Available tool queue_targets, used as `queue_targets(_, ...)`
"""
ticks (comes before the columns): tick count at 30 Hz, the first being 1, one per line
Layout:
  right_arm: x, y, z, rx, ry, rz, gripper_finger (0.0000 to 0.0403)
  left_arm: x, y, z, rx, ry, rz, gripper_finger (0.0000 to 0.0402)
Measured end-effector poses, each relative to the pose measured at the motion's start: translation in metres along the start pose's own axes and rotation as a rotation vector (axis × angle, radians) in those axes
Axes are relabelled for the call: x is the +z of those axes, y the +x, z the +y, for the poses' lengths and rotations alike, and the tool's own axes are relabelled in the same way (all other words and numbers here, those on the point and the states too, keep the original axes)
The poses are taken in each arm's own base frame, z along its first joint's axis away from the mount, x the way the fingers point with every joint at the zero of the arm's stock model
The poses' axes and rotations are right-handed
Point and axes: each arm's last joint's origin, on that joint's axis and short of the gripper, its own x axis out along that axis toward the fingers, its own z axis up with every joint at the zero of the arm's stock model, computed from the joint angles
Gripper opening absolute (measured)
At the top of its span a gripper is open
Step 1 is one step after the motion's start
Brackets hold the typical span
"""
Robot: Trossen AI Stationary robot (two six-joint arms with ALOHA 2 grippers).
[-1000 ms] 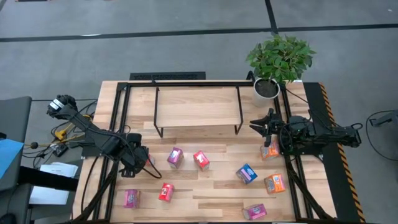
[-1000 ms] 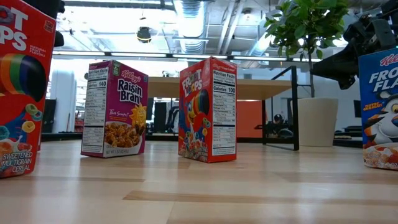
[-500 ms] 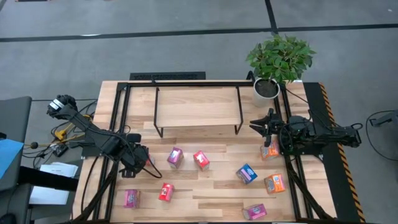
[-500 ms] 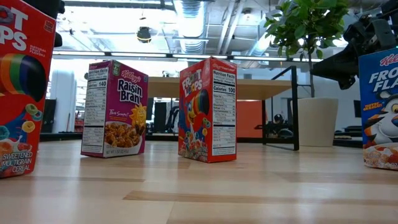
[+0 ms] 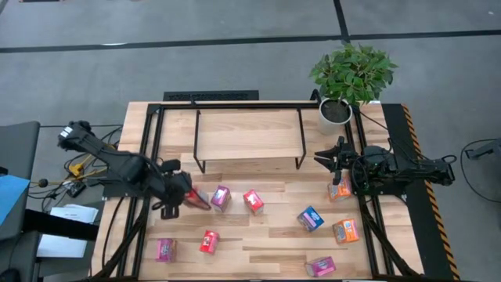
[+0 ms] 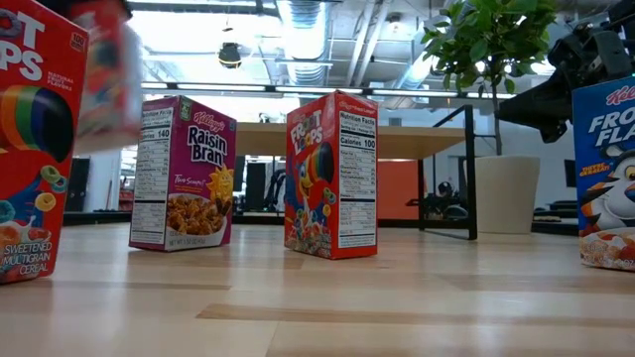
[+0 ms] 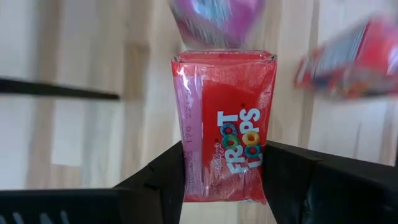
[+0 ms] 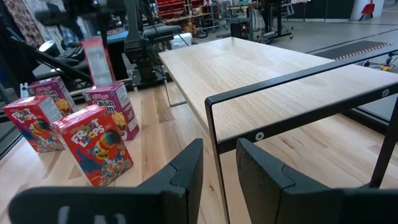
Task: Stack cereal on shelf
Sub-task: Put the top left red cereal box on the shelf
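Red cereal box (image 7: 224, 127), clamped in the left end effector (image 7: 222, 177), should travel up and toward the shelf (image 5: 249, 135) at 1 o'clock, while the right end effector (image 8: 217, 165) waits open at the shelf's 3 o'clock end.

A potted plant (image 5: 350, 82) stands at the table's (image 5: 266, 243) far right corner, on grey floor (image 5: 235, 66).

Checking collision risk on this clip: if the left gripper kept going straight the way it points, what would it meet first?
Probably the magenta box just ahead: the left gripper, jaws shut on a red box, points at it, though height is unclear.
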Motion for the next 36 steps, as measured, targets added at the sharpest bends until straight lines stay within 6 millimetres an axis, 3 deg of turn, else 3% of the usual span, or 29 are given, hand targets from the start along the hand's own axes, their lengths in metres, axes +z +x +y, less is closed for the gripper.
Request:
queue_targets(9, 0.000, 0.000, 0.000, -0.001, 0.000, -0.001, 0.0122, 0.045, -0.055, 0.028, 0.097, -0.111, -0.285, 0.0159)
queue_targets(15, 0.000, 0.000, 0.000, -0.002, 0.000, -0.001, 0.0122, 0.061, -0.077, 0.044, 0.168, -0.055, -0.408, 0.0159)
queue_targets(22, 0.000, 0.000, 0.000, -0.001, 0.001, -0.001, 0.0122, 0.090, -0.084, 0.067, 0.247, 0.066, -0.584, 0.0159)
queue_targets(25, 0.000, 0.000, 0.000, -0.002, 0.001, -0.002, 0.0123, 0.102, -0.080, 0.083, 0.296, 0.099, -0.556, 0.0159)
queue_targets(36, 0.000, 0.000, 0.000, 0.000, 0.003, -0.005, 0.0122, 0.190, -0.068, 0.139, 0.374, 0.245, -0.481, 0.0159)
